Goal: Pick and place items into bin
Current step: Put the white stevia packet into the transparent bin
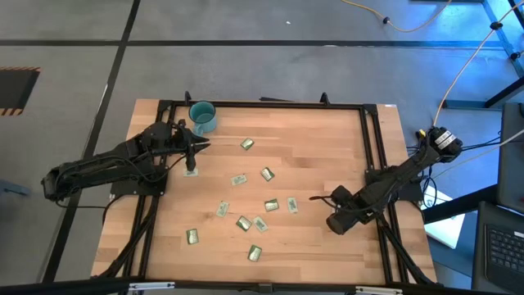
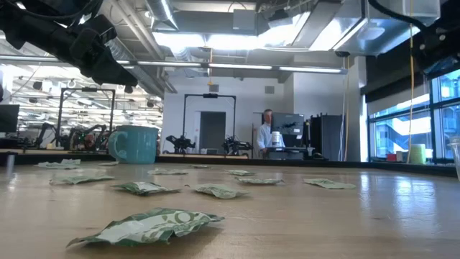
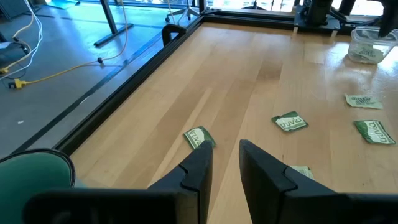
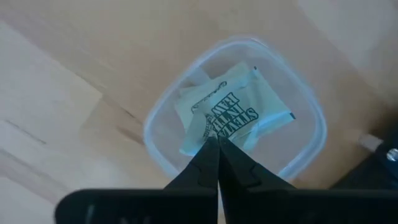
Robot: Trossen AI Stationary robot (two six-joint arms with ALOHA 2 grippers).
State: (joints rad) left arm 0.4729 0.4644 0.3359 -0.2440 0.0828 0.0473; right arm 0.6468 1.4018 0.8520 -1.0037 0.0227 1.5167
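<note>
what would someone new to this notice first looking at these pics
Probably the scatter of small foil packets across the middle of the wooden table, with a teal mug at its far left corner. Next, the right gripper, shut, poised right above the clear bin, which already holds packets. The left gripper hovers low by the mug, fingers slightly apart.

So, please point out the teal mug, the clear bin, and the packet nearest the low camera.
teal mug (image 2: pixel 134 144), low view, on its side wall.
clear bin (image 4: pixel 163 109), right wrist view, on its rim.
nearest packet (image 2: pixel 147 225), low view, on its crumpled wrapper's middle.
</note>
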